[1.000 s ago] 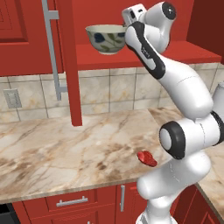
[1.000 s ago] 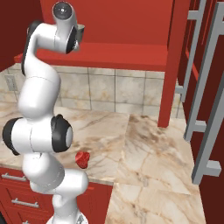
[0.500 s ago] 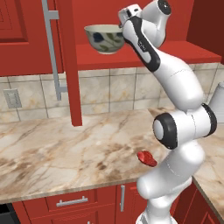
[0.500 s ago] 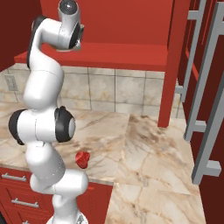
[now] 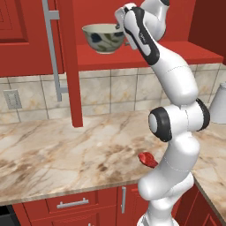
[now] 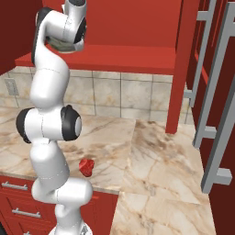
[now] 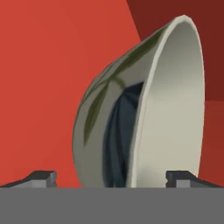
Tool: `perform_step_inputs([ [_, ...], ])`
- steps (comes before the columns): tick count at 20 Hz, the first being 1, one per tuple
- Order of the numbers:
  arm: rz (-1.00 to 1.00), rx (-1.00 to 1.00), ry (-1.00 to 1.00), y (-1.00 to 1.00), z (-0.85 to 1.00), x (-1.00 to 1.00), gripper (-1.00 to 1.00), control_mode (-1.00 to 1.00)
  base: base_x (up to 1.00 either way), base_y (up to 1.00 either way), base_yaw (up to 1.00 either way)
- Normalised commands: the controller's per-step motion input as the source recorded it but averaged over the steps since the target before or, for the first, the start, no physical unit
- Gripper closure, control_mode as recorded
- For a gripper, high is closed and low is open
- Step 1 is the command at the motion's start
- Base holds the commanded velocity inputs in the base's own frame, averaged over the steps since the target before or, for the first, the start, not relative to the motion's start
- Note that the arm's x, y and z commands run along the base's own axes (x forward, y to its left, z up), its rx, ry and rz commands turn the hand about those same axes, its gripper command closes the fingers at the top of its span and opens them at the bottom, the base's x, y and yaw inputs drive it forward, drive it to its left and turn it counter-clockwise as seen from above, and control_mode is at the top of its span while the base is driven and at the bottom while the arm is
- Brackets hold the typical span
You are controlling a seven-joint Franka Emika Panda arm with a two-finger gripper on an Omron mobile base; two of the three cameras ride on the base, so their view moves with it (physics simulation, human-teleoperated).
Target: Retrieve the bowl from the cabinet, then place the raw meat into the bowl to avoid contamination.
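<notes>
Spread wide, the gripper [image 7: 111, 177] faces the bowl [image 7: 144, 109] in the hand view: one dark fingertip [image 7: 41, 177] stands on each side of the bowl's lower edge, with the rim and the painted wall lying between them. Whether the tips touch the ceramic cannot be told.

From the left base view the bowl [image 5: 104, 38] sits upright on its small foot near the front edge of the red shelf of the cabinet [image 5: 145, 50], and the hand reaches it from the right at rim height. To the bowl's left the open cabinet door, edge-on with its long silver handle [image 5: 52, 48], hangs down past the shelf towards the counter [image 5: 53, 154]. To the right the shelf runs bare to the far wall.

Below, the raw meat [image 6: 86, 167] lies near the counter's front edge, just beside the arm's lower body, with open marble behind it. A grey-white vessel [image 5: 219, 103] stands at the counter's right end.
</notes>
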Motion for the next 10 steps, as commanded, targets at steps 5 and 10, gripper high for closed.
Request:
perform_step_inputs([
  [5, 0.08, 0.0, 0.14, 0.29, -0.15, 0.19, 1.0, -1.0, 0.0, 0.0, 0.0],
  [10, 0.03, 0.0, 0.05, 0.16, -0.1, 0.06, 1.0, -1.0, 0.0, 0.0, 0.0],
])
